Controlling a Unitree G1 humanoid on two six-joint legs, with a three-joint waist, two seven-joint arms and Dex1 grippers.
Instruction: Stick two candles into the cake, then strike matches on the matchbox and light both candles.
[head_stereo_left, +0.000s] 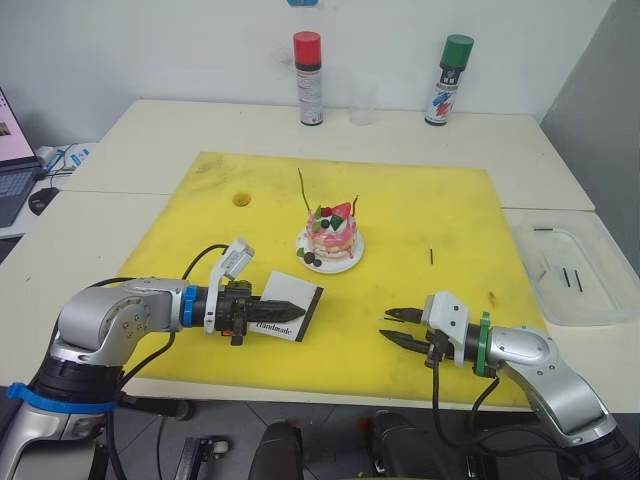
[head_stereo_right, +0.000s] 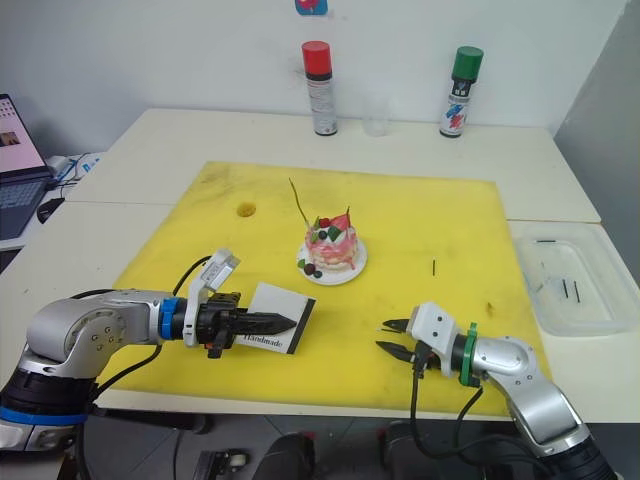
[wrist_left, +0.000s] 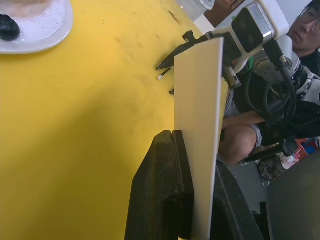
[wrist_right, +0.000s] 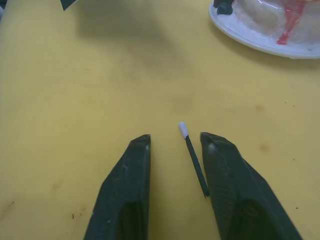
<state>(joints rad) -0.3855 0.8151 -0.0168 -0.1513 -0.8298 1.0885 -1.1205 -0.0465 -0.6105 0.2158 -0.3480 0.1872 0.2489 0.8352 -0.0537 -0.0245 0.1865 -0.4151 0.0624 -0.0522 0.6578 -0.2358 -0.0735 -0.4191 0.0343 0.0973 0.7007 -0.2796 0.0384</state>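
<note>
The biggest risk sat with the right gripper (wrist_right: 175, 142): its jaws stood apart, and a short dark match with a pale tip (wrist_right: 192, 155) lay on the yellow mat (head_stereo_left: 420, 210) between them, close against one black finger (wrist_right: 235, 185). Whether it touched that finger could not be told. Closing from there could have nudged the stick sideways and rolled it away instead of pinching it, or caught it only at its very end, so that it twisted loose on the first strike.

Over to the left gripper (head_stereo_left: 283, 307): its jaws were clamped on the flat white matchbox with black "Handmade" lettering (head_stereo_left: 293, 312), held on edge just above the mat, near the small round pink-and-white cake on a white plate (head_stereo_left: 331, 236). A thin card held by one edge could have pivoted under a hard stroke.

The cake stood at the middle of the mat with a long dark reddish candle (head_stereo_left: 303, 190) leaning out of it, and a second thin stick (head_stereo_left: 355, 203) beside the strawberry. Another match (head_stereo_left: 431, 256) lay on the mat beside the cake, toward the clear plastic tray (head_stereo_left: 610, 265) on the tabletop (head_stereo_left: 90, 230).
</note>
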